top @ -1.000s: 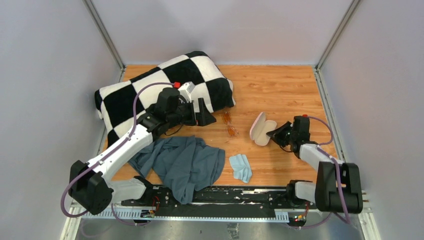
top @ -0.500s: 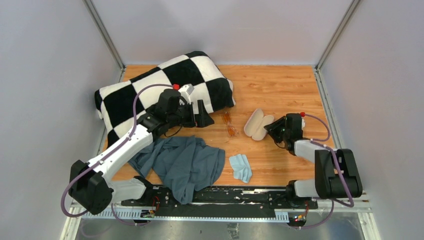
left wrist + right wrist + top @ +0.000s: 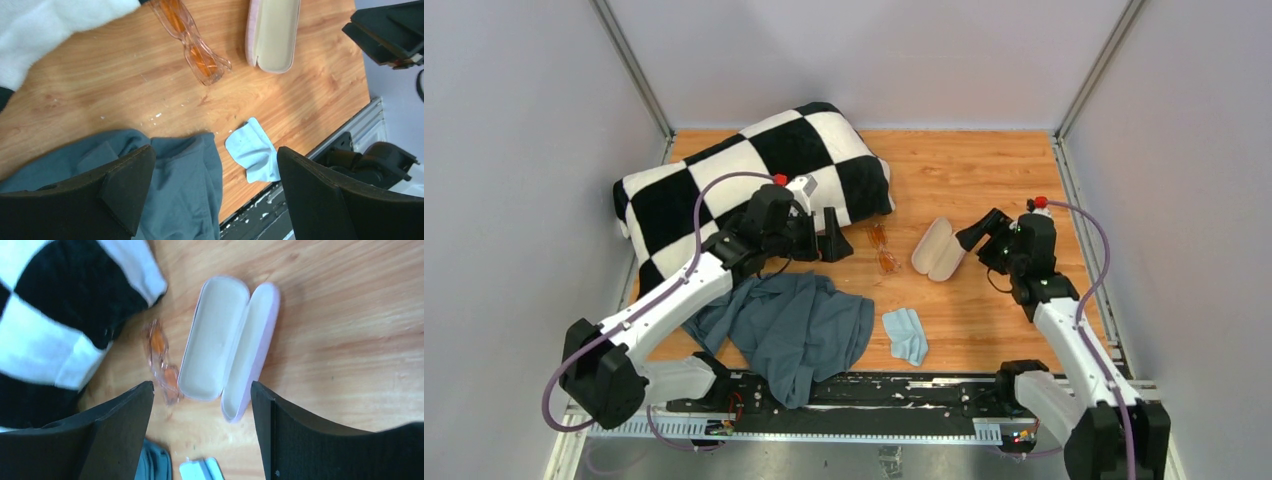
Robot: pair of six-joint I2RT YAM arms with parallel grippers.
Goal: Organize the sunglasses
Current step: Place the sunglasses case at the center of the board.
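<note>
the sunglasses (image 3: 192,42) are seen on the tabletop (image 3: 100,85), seemingly folded, just beside the open pink case (image 3: 272,32); the left tool (image 3: 215,159) and the right tool (image 3: 201,388) are held wide, empty.

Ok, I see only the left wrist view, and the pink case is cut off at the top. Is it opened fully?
Observer: Yes. In the right wrist view the pink case lies open, both halves facing up, empty.
Operator: Does the right gripper hold it?
Observer: No. The right gripper is open and holds nothing.
Operator: And the white fabric at my top left?
Observer: It is a corner of a black-and-white checkered pillow.
</note>
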